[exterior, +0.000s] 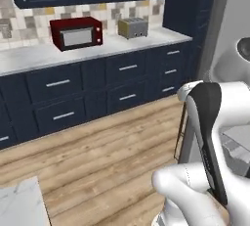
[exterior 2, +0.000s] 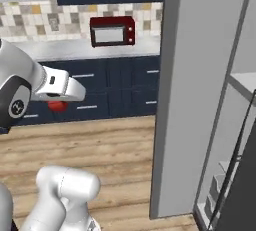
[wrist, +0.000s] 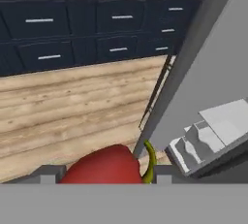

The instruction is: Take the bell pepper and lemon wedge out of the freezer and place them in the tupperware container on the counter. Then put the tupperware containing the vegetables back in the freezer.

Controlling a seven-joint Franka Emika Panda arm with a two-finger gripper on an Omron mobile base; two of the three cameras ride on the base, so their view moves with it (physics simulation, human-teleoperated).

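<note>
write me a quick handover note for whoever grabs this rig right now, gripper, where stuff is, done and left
Gripper: closed on the bell pepper, carried above the wood floor, outside the freezer, whose door stands open.
Lemon wedge: not in sight; the small green piece beside the pepper is its stem.
Tupperware container: not in sight.
Done: pepper out of the freezer.
Left: pepper and lemon wedge into the container on the counter, then the container into the freezer.

- Left base view looks forward from behind the arm at the far counter (exterior: 97, 49), red microwave (exterior: 76, 33) and toaster (exterior: 133, 27).
- Right base view shares that microwave (exterior 2: 112, 31), with the open freezer door (exterior 2: 200, 100) close by.
- Hand view looks low across the wood floor (wrist: 72, 106), beside that door.
</note>
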